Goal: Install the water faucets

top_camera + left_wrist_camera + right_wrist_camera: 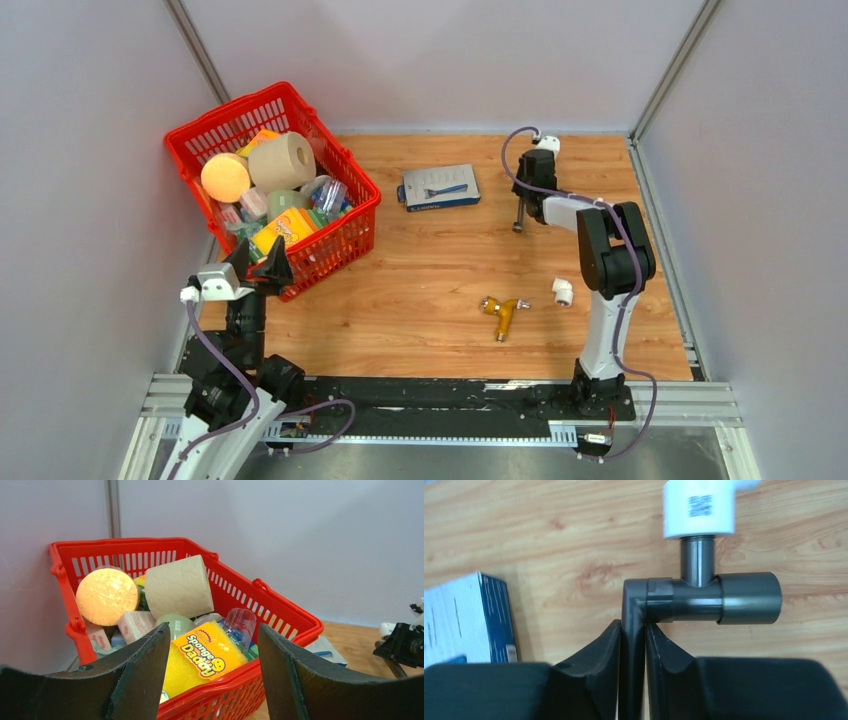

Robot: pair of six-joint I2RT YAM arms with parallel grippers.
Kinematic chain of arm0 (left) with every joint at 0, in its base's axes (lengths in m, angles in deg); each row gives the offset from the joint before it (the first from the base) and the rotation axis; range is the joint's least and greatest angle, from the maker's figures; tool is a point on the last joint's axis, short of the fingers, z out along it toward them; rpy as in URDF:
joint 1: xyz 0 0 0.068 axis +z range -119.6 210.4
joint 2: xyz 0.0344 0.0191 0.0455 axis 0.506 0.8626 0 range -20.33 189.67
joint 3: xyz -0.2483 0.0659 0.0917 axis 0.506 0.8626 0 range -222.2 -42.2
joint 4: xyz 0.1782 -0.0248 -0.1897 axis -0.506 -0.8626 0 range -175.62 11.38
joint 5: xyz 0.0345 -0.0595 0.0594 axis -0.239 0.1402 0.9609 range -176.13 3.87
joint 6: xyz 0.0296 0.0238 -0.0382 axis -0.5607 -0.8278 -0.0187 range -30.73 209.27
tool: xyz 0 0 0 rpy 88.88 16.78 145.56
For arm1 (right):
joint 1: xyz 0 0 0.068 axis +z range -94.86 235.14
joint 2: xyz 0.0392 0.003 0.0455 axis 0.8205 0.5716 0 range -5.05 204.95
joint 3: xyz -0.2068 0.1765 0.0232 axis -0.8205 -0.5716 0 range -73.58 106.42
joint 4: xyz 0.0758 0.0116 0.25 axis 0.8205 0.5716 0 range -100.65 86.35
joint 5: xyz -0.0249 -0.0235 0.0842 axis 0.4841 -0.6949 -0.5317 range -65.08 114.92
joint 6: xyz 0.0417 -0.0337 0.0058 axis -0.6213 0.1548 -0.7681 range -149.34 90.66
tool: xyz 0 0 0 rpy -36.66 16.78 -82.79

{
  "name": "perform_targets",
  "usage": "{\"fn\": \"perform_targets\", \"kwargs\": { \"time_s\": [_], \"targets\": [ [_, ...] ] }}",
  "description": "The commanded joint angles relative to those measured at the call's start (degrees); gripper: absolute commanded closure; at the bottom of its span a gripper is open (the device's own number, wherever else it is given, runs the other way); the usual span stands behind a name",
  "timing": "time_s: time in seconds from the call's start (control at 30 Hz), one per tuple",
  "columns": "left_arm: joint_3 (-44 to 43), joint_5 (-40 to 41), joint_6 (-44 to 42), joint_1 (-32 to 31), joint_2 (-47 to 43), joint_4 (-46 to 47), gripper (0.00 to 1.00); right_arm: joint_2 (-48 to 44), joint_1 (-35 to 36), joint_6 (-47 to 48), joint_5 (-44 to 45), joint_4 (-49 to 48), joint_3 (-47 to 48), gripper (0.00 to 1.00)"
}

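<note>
Top view: my right pincer (521, 200) holds the faucet (519, 218) on the far worktop (420, 290), with a box (440, 187) at its 9 o'clock. Left wrist: the left pincer (212, 630) gapes empty before the basket (280, 605). Right wrist: fingers (594, 655) clamp the tube, the crossbar points to 3 o'clock, and a white fitting (699, 510) sits at 12.

The top camera looked down from behind. The left wrist camera faced the red basket (280, 605) closely. The right wrist camera, well right of the basket, looked closely down on the faucet (696, 600) and blue box (469, 620). The top view shared all three.
</note>
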Motion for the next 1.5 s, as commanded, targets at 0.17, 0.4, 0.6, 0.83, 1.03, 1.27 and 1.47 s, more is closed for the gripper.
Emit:
{"fn": "perform_targets", "kwargs": {
  "time_s": [0.17,0.4,0.6,0.83,1.03,1.27,1.47],
  "targets": [
    [0.5,-2.1,-0.5,2.3,-3.7,2.4,0.29,3.3,-2.9,-8.3,-3.0,-0.2,5.8,0.54],
    [0.6,-3.3,-0.3,3.1,-4.3,2.3,0.25,-8.1,-3.3,-3.6,-2.6,-4.2,-1.1,0.41],
    [-0.2,0.2,0.9,3.7,-4.8,0.1,0.13,-25.4,-4.7,-1.8,-3.7,-8.1,-12.7,0.24],
    [-0.4,3.7,1.9,3.7,-4.7,-0.9,0.12,-43.7,-6.8,-2.5,-0.8,-9.8,-24.6,0.0],
    [-1.4,4.0,3.6,3.7,-4.0,-2.9,0.12,-53.0,-7.8,-10.1,7.7,2.8,-25.9,0.0],
    [-5.0,0.7,6.9,3.7,1.5,-7.0,0.12,-66.0,-7.8,-15.3,9.8,13.3,-29.7,0.0],
    [-10.9,-3.4,10.9,3.7,8.7,-13.9,0.12,-77.9,-7.8,-13.1,4.8,12.6,-36.6,0.0]
  ]
}}
